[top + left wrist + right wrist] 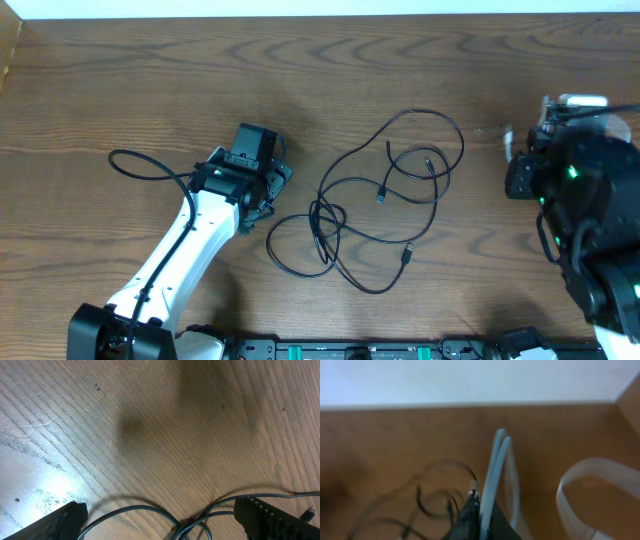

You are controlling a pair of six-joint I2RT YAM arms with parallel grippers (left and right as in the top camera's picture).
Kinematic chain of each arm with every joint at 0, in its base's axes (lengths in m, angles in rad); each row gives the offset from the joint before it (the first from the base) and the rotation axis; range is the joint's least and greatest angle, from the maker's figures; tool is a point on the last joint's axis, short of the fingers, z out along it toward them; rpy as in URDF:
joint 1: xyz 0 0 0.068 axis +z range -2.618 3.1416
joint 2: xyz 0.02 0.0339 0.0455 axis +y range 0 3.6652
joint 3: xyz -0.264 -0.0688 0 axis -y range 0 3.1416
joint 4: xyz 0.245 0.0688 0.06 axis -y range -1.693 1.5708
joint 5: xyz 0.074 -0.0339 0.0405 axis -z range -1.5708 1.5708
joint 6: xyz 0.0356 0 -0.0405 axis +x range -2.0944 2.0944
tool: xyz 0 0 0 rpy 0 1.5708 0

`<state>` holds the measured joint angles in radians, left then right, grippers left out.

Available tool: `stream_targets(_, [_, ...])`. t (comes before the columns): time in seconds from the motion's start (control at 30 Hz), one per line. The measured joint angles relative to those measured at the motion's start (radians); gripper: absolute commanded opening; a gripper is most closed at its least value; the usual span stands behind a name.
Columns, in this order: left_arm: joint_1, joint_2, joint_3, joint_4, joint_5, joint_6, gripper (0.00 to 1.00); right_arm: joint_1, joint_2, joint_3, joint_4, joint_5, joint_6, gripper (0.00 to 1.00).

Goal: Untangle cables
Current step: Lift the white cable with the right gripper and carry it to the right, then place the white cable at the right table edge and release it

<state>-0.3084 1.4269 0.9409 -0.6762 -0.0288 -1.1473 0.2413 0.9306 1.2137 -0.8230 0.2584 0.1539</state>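
Left gripper (165, 519) spread wide, low over the desk (120, 80) at the left loops of the black cables (381, 195), which lie mid-desk toward the front edge | right gripper (479, 510) pinching white cable (496, 467) at right edge | risk: I close left on crossed strands and drag the knot tighter.

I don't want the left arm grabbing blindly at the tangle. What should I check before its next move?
1. The left gripper is open: ok.
2. A crossing of the black cables lies between its jaws: ok, low in the left wrist view.
3. The right gripper is shut on the white cable: ok.
4. The white cable is separate from the black cables: ok, they lie apart in the overhead view.
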Motion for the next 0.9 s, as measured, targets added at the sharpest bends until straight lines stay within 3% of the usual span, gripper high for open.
stream_targets(0.23, [0.0, 0.0, 0.0, 0.0, 0.0, 0.0, 0.98, -0.103, 0.148, -0.001, -0.026, -0.004, 0.032, 0.01])
stream_targets(0.67, [0.0, 0.0, 0.0, 0.0, 0.0, 0.0, 0.98, -0.538, 0.361, -0.006, 0.345, -0.011, 0.076, 0.01])
stream_targets(0.9, [0.0, 0.0, 0.0, 0.0, 0.0, 0.0, 0.98, -0.714, 0.492, -0.006, 0.394, -0.007, 0.077, 0.01])
